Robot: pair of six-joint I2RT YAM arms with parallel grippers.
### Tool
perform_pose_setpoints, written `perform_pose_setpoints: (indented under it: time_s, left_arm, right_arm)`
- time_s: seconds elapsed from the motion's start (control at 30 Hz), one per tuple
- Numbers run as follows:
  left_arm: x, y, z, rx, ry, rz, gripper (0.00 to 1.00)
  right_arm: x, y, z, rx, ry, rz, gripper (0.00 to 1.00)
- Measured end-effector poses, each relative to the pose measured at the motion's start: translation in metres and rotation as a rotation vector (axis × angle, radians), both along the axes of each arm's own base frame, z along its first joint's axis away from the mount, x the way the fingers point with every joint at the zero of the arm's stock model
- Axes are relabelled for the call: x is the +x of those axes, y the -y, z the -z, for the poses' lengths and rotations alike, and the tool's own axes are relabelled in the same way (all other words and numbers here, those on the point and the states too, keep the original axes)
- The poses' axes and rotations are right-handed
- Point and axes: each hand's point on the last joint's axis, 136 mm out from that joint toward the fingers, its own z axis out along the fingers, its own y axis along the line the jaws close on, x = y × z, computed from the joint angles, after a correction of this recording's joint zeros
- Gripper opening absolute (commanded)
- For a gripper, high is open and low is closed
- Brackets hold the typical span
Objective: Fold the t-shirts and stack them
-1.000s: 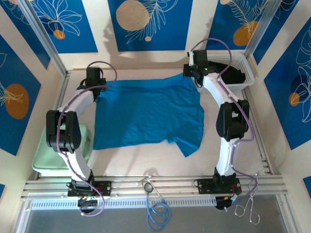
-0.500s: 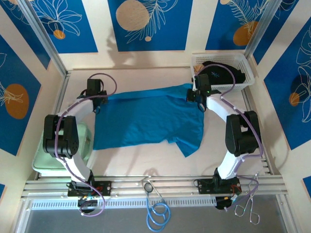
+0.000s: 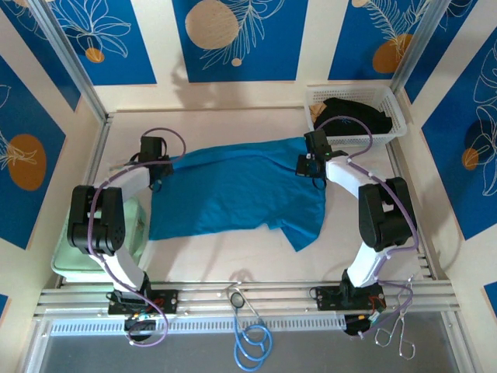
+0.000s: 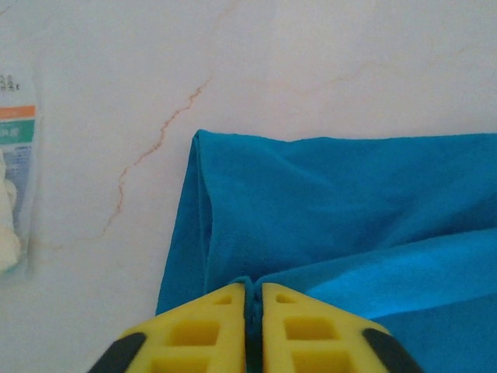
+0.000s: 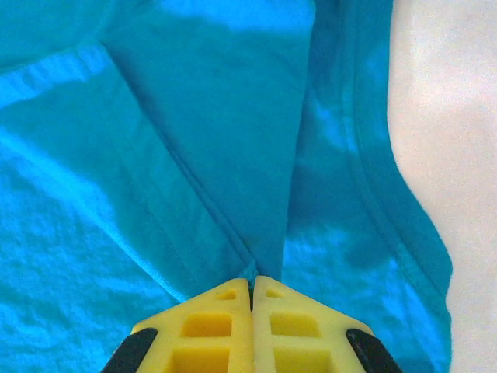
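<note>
Both claws are pinched closed on the plain teal-blue cloth t-shirt point(image 3: 233, 194): the left claw point(image 3: 160, 172) point(image 4: 254, 291) holds its far left corner, and the right claw point(image 3: 309, 166) point(image 5: 251, 284) holds a raised fold at its far right corner. The pale marbled tabletop point(image 3: 233, 252) lies bare in a band behind the shirt and another in front of it. The shirt lies mid-tabletop with its long axis running left to right, and one flap points toward the near right. Its far edge lies loose. The white plastic mesh basket point(image 3: 397, 116) sits at the far right corner and holds the black t-shirt point(image 3: 353, 116). The pale green flat pad point(image 3: 133, 229) lies just beside the shirt's left edge.
</note>
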Motion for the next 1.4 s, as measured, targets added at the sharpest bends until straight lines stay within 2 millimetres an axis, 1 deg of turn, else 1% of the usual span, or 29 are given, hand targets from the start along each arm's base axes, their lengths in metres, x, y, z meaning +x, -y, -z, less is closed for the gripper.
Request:
perform_pose_setpoints:
  time_s: [0.07,0.2,0.3,0.37,0.43,0.53,0.6,0.67,0.77,0.87,0.93,1.07,1.1,1.17,1.23,1.27,1.33,1.4]
  left_arm:
    - [-0.002,0.0,0.001,-0.008,0.003,-0.009,0.24]
    - [-0.006,0.0,0.003,-0.021,0.001,-0.024,0.29]
    - [-0.009,0.0,0.007,-0.029,-0.002,-0.029,0.34]
    - [-0.01,0.0,0.008,-0.037,-0.004,-0.033,0.38]
    - [-0.011,0.001,0.008,-0.046,0.0,-0.036,0.44]
    - [-0.011,0.003,0.0,-0.06,0.022,-0.035,0.52]
    - [-0.012,0.003,-0.007,-0.065,0.04,-0.037,0.6]
    - [-0.014,0.002,-0.017,-0.069,0.063,-0.039,0.65]
    - [-0.015,0.002,-0.034,-0.068,0.1,-0.038,0.73]
    - [-0.018,0.001,-0.049,-0.062,0.121,-0.035,0.82]
    - [-0.019,0.0,-0.059,-0.055,0.125,-0.032,0.82]
    - [-0.01,0.002,-0.087,-0.061,0.132,-0.024,0.8]
    - [-0.008,0.004,-0.094,-0.067,0.133,-0.02,0.78]
    - [-0.002,0.007,-0.102,-0.084,0.127,-0.013,0.73]
    - [0.003,0.011,-0.099,-0.104,0.104,-0.009,0.69]
    - [0.005,0.014,-0.093,-0.118,0.083,-0.007,0.67]
    - [0.006,0.018,-0.073,-0.142,0.028,-0.006,0.6]
    - [0.004,0.022,-0.046,-0.167,-0.046,-0.012,0.5]
  right_arm:
    - [-0.006,0.001,0.006,0.003,-0.033,0.009,0.0]
    - [-0.02,0.0,0.022,0.016,-0.118,0.026,0.0]
    - [-0.03,0.0,0.032,0.024,-0.175,0.033,0.05]
    - [-0.036,-0.001,0.037,0.032,-0.207,0.036,0.11]
    - [-0.041,-0.002,0.041,0.039,-0.236,0.039,0.19]
    - [-0.05,-0.002,0.047,0.049,-0.283,0.04,0.37]
    - [-0.056,-0.003,0.048,0.054,-0.308,0.038,0.47]
    - [-0.058,-0.003,0.048,0.057,-0.323,0.035,0.53]
    - [-0.059,-0.001,0.041,0.054,-0.338,0.03,0.54]
    - [-0.053,-0.002,0.022,0.057,-0.314,0.009,0.54]
    - [-0.046,-0.007,0.002,0.077,-0.277,-0.019,0.53]
    - [-0.018,-0.027,-0.045,0.155,-0.172,-0.111,0.52]
    - [-0.011,-0.033,-0.054,0.176,-0.149,-0.14,0.52]
    - [0.004,-0.045,-0.067,0.213,-0.117,-0.194,0.51]
    - [0.022,-0.055,-0.071,0.244,-0.096,-0.239,0.5]
    - [0.032,-0.06,-0.068,0.256,-0.095,-0.261,0.49]
    - [0.051,-0.068,-0.058,0.272,-0.098,-0.292,0.49]
    - [0.067,-0.072,-0.041,0.28,-0.116,-0.308,0.48]
